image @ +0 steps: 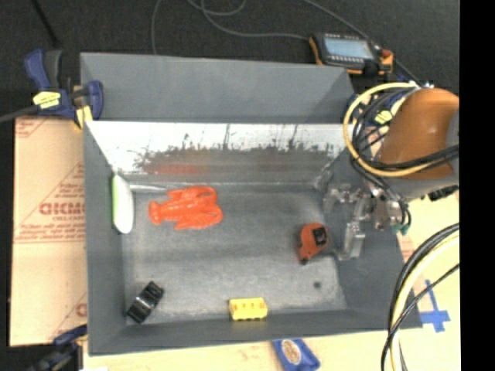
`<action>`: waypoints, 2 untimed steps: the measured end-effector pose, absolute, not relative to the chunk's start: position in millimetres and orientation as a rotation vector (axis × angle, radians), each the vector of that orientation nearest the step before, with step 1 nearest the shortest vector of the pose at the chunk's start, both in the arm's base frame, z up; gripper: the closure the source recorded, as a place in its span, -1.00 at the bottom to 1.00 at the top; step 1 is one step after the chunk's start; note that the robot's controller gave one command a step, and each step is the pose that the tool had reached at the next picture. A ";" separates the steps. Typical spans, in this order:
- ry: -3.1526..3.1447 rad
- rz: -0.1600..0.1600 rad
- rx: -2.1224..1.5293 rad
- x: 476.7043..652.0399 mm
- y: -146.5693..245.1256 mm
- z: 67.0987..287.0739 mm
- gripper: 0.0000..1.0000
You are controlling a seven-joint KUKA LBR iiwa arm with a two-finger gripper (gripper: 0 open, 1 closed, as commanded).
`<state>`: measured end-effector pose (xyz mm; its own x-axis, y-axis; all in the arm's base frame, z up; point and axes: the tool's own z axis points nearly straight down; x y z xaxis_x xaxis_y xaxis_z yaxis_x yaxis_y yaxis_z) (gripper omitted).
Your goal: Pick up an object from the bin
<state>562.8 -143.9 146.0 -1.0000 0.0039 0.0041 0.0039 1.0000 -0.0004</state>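
Where the arm enters at the right of the camera view, the grey metal bin (232, 91) lies below it, with a dark surface (116, 14) beyond its far rim; the bin floor is matt grey sheet, finely speckled and scuffed; the sloping far wall carries a band of dark vertical scratches and a faint reddish sheen.

5 loose items lie on the floor, well apart from one another:
1. a red-orange plastic lobster (186, 207), knobbly in outline, left of centre;
2. a smooth white-and-green elongated piece (121, 203), against the left wall;
3. a small black ribbed part (145, 301), in the near left corner;
4. a yellow rectangular block (247, 308), at the near wall;
5. a small orange-and-black object (312, 243), blocky and hard-looking, on the right part of the floor.

The pincer (349, 226), bare grey metal, hangs under a rounded glossy orange cover (418, 130) ringed by yellow and black cables (362, 114); it stands just beside the orange-and-black object, on that object's right; whether the 2 touch cannot be told.

The long axis of the orange-and-black object runs roughly from far wall to near wall, leaning slightly; its far end tips toward the pincer.

Whether the pincer is open or closed cannot be told; nothing is seen held in it.
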 end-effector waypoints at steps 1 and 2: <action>-3.145 0.003 -0.001 564.7 -143.5 150.7 -1.00; -3.150 0.002 -0.160 553.8 -147.3 125.5 -1.00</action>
<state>553.8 -147.3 125.5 -0.9948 0.1015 -0.0124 0.1015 0.9948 -0.0008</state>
